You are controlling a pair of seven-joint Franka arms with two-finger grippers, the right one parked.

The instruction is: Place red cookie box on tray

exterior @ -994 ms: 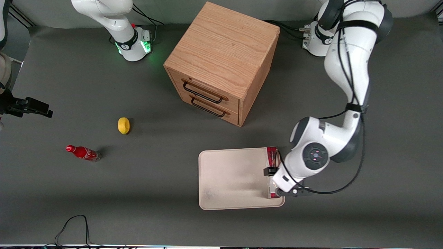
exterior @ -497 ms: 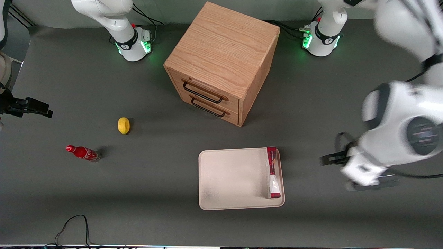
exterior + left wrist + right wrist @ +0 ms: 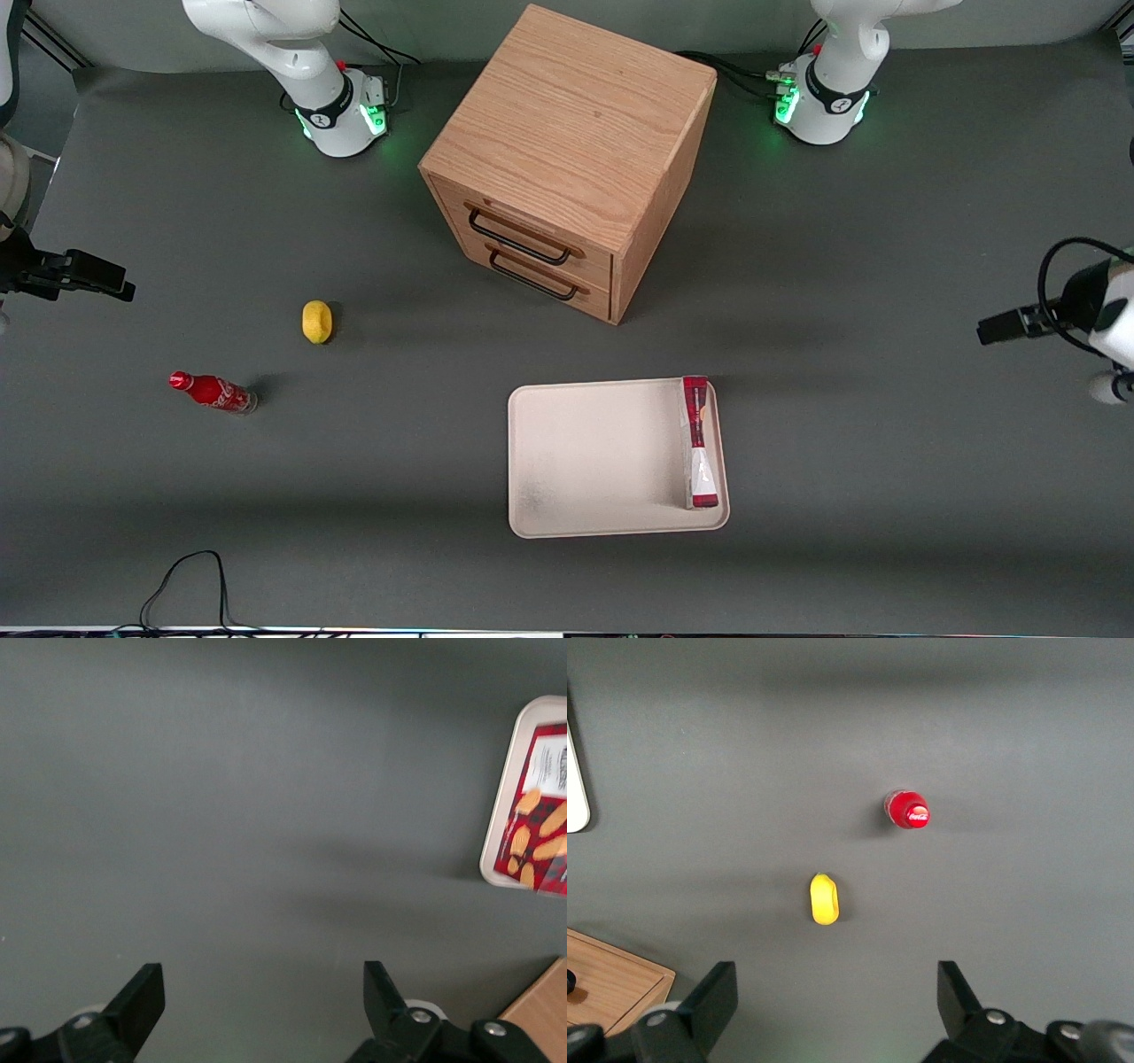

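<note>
The red cookie box [image 3: 697,443] stands on its narrow side in the cream tray [image 3: 594,461], along the short rim nearest the working arm's end of the table. Its cookie pictures show in the left wrist view, where the red cookie box [image 3: 540,828] rests inside the tray rim [image 3: 500,837]. My gripper [image 3: 261,979] is open with nothing between its fingers, and only bare grey table lies under it. In the front view the gripper [image 3: 1028,341] hangs at the working arm's end of the table, well apart from the tray.
A wooden drawer cabinet [image 3: 567,151] stands farther from the front camera than the tray. A yellow lemon [image 3: 316,321] and a small red soda bottle [image 3: 213,392] lie toward the parked arm's end. A black cable [image 3: 190,576] loops near the table's front edge.
My gripper let go of the red cookie box on the tray and swung away toward the working arm's end of the table. The box stayed where it was set.
</note>
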